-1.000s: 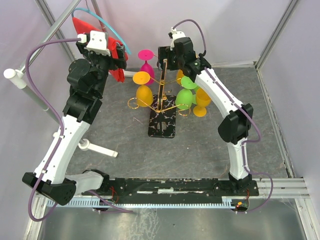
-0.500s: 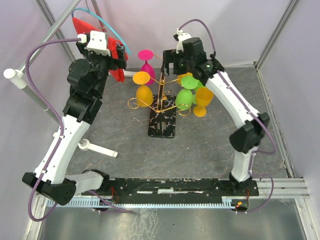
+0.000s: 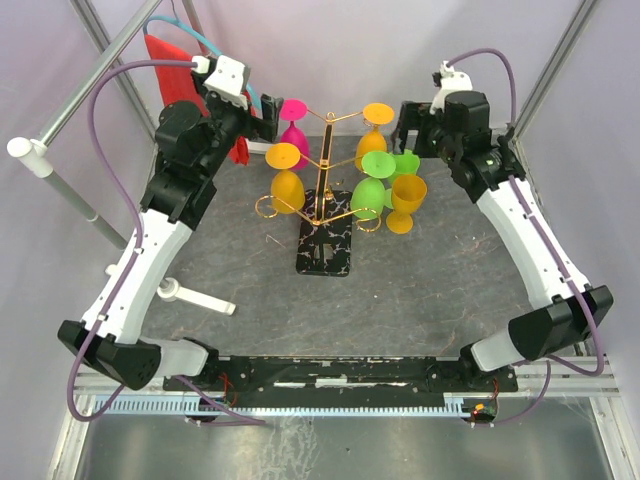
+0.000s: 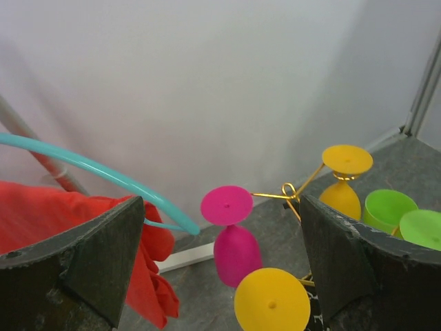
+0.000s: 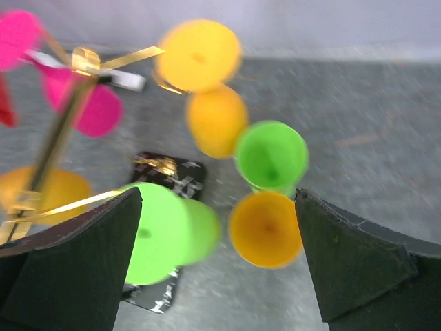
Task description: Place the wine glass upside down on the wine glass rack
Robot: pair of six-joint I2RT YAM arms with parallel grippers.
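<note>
The wine glass rack (image 3: pixel 324 245) stands mid-counter (image 3: pixel 230 270) on grey mottled matting. It has a glossy black, white-veined slab base, with a thin gold wire stem and scroll-tipped arms rising from it. Four smooth plastic glasses hang bowl-down from the arms: a near orange glass (image 3: pixel 287 183), a lime glass (image 3: pixel 368 192), a pink glass (image 3: pixel 293 126) and a far orange glass (image 3: pixel 375 125). Just right of the rack, an upright orange wine glass (image 3: pixel 405 203) stands on the counter, with an upright green wine glass (image 3: pixel 405 163) close behind it. Farther back, the left hand (image 3: pixel 265 122) and the right hand (image 3: pixel 415 128) flank the rack, fingers spread apart and empty. A red cloth (image 3: pixel 165 65) hangs behind the left hand.
</note>
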